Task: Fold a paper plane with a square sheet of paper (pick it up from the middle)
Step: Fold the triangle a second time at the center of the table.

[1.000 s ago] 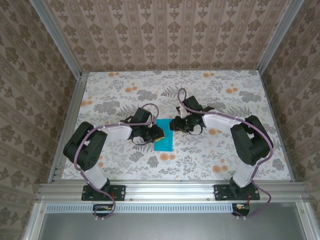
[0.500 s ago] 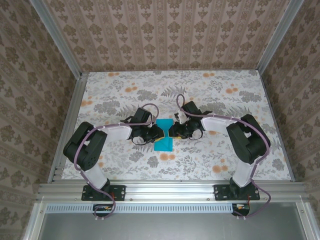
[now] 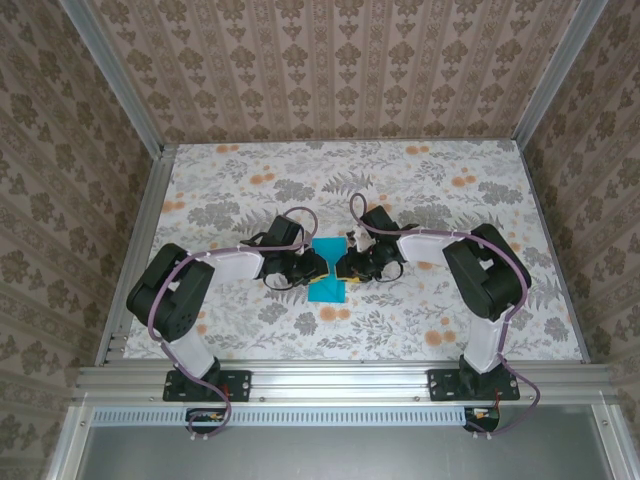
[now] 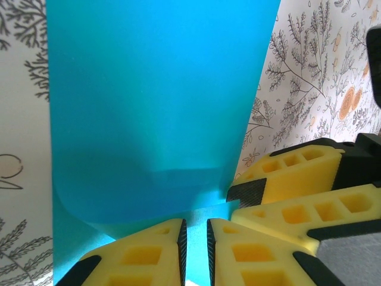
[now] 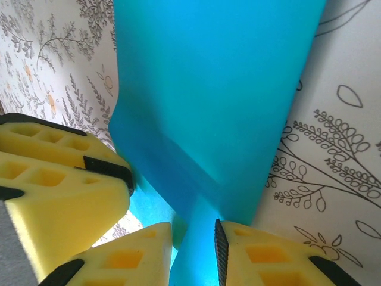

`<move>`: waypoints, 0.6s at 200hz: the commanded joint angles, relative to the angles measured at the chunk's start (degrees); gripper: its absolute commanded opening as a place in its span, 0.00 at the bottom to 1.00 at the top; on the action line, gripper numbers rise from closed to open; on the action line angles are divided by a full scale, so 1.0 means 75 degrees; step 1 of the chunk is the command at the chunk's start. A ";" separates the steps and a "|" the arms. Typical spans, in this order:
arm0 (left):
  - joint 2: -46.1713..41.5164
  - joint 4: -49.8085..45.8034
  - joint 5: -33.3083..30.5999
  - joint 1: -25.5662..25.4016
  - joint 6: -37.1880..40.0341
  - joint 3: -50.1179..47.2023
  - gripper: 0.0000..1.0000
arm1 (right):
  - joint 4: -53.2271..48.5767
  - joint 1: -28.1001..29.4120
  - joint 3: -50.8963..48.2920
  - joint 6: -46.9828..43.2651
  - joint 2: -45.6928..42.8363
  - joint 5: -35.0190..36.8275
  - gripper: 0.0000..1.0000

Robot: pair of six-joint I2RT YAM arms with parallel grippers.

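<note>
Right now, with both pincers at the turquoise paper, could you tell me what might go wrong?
The left pincer and right pincer crowd together on the thin turquoise-blue square sheet of paper; their yellow fingers could collide.
The sheet curls up off the floral-patterned table, so a crease may land crooked.
The right pincer straddles a raised ridge; closing could crumple it.

Paper sheet [image 4: 155, 89] smooth & matt; fingers [image 4: 137, 256] yellow matt plastic.
</note>
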 commanded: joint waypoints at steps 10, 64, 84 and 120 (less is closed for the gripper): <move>-0.0003 -0.0143 -0.0006 -0.0027 0.0145 -0.0006 0.19 | 0.0206 0.0051 0.0175 0.0135 0.0166 -0.0293 0.24; -0.0031 -0.0144 0.0000 -0.0027 0.0157 0.0014 0.19 | 0.0455 0.0042 0.0149 0.0250 0.0173 -0.0424 0.21; -0.0018 -0.0143 0.0000 -0.0027 0.0157 0.0005 0.19 | 0.0506 0.0044 0.0119 0.0273 0.0167 -0.0469 0.21; -0.0025 -0.0137 0.0017 -0.0027 0.0168 0.0005 0.19 | 0.0557 0.0038 0.0051 0.0245 0.0107 -0.0367 0.14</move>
